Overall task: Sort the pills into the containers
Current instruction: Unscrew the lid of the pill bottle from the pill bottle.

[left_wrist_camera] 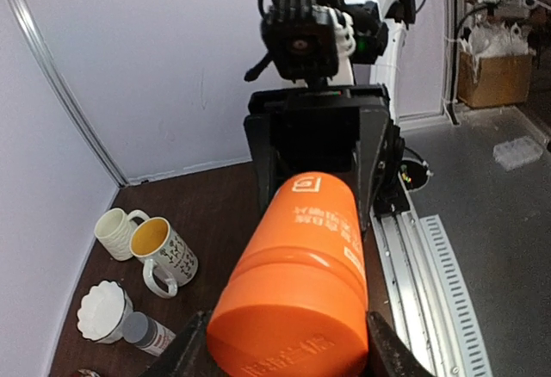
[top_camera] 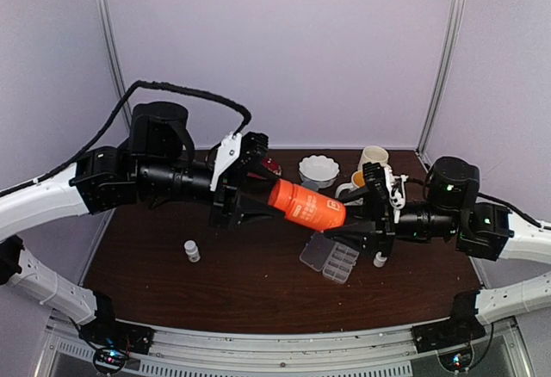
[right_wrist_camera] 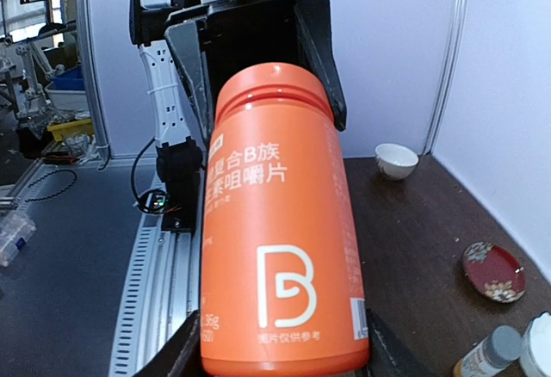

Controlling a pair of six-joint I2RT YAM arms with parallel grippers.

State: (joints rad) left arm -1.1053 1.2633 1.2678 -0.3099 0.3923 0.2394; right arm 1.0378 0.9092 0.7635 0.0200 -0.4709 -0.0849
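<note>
From above, one orange plastic bottle [top_camera: 306, 205] hangs tilted over the dark wooden counter [top_camera: 241, 287]. The left pincer [top_camera: 269, 194] is clamped on its cap end and the right pincer [top_camera: 351, 215] on its base. One flat clear plastic organiser box [top_camera: 330, 259] lies on the counter just below the right pincer; the pills are too small to make out. Behind stand one white scalloped bowl [top_camera: 318, 169], one cream mug [top_camera: 373, 157] and one red dish [top_camera: 272, 167]. One small white vial [top_camera: 191, 250] stands apart on the left, with open counter around it.

From the left wrist, the cap sits between the fingers [left_wrist_camera: 185, 351]. Beside the cream mug is one patterned yellow-lined mug [left_wrist_camera: 164, 255], and one grey-capped bottle [left_wrist_camera: 146, 332] lies against the bowl.

From the right wrist, the bottle blocks the middle. The dish lies to its right, near the wall.
</note>
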